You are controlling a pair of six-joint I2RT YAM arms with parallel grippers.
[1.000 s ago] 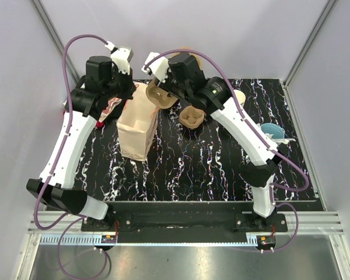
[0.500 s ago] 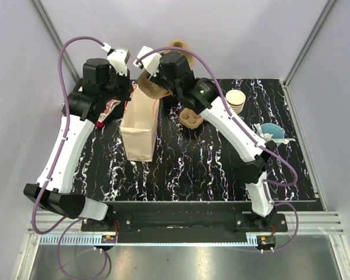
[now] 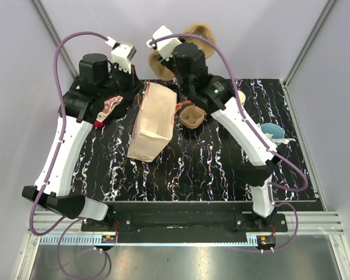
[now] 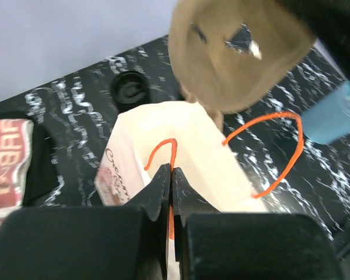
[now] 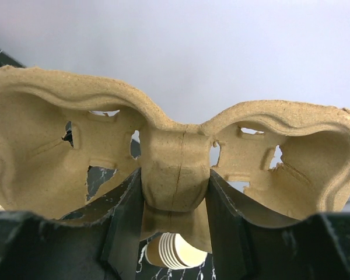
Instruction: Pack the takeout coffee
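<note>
A round black lid (image 4: pixel 130 87) stands on the table beyond the bag in the left wrist view; the cup body under it is hidden, and the lid shows partly in the top view. My left gripper (image 4: pixel 171 175) is shut on one orange handle of the open paper bag (image 3: pixel 154 119), which tilts to the right. It also shows in the top view (image 3: pixel 137 88). My right gripper (image 5: pixel 175 198) is shut on the middle of a brown pulp cup carrier (image 5: pixel 175 146), held high above the bag's mouth near the back wall (image 3: pixel 195 32).
A second pulp carrier (image 3: pixel 192 119) lies right of the bag. A stack of lidless paper cups (image 5: pixel 175 251) lies behind it. A light blue cup (image 3: pixel 271 131) stands at the right. A red printed packet (image 3: pixel 108 108) lies at the left under my left arm.
My right gripper has lifted the carrier up and back from the bag's mouth. The bag has swung right and now leans over, held by its handle.
</note>
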